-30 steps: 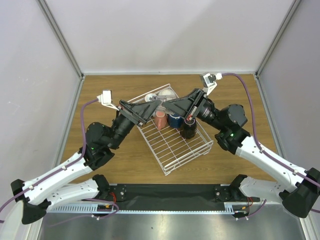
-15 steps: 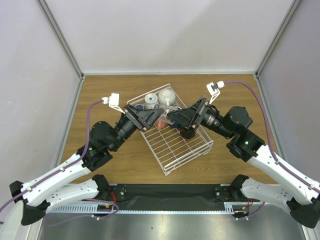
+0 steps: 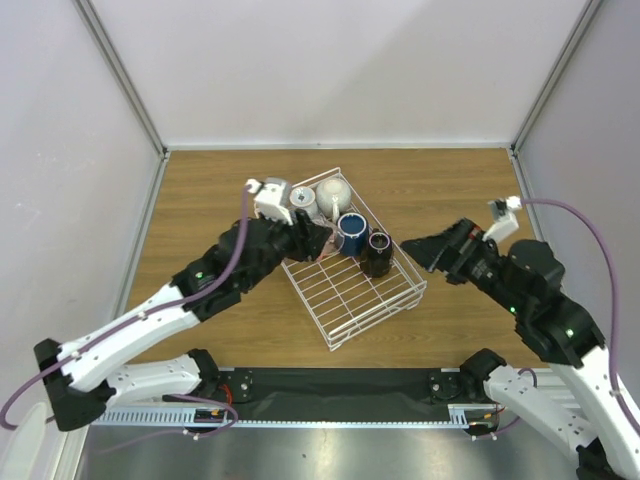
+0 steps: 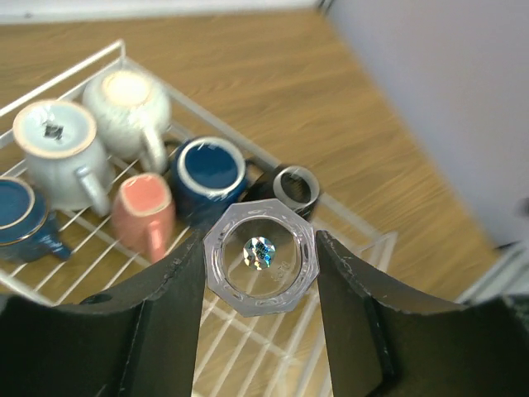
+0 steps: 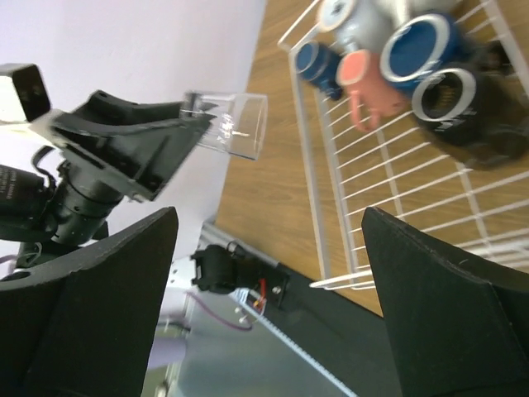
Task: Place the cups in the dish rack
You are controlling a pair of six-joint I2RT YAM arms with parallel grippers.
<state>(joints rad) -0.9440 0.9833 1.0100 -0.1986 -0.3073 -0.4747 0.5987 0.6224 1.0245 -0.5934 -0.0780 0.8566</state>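
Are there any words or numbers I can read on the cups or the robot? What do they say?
None can be read anywhere in these views.
Dark stamp on the upturned base of the pale grey-blue ceramic mug: too blurred to read.
Faint pale marks on the side of the black ceramic mug: too blurred to read.

- Wood-grain table top (image 3: pixel 200 180), mid-brown, boards running left to right.
- Enclosed on three sides by plain pale panels: back wall (image 3: pixel 340 60), left wall (image 3: pixel 60 180), right wall (image 3: pixel 590 180), all faintly lilac-white.
- Grey metal corner posts (image 3: pixel 120 75) (image 3: pixel 560 75) slanting up from the far table corners in the top view.
- Black strip (image 3: pixel 340 385) along the near table edge.
- Brushed metal surface (image 3: pixel 330 455) below that, at the bottom of the view.
- Even, diffuse light; soft shadows only.
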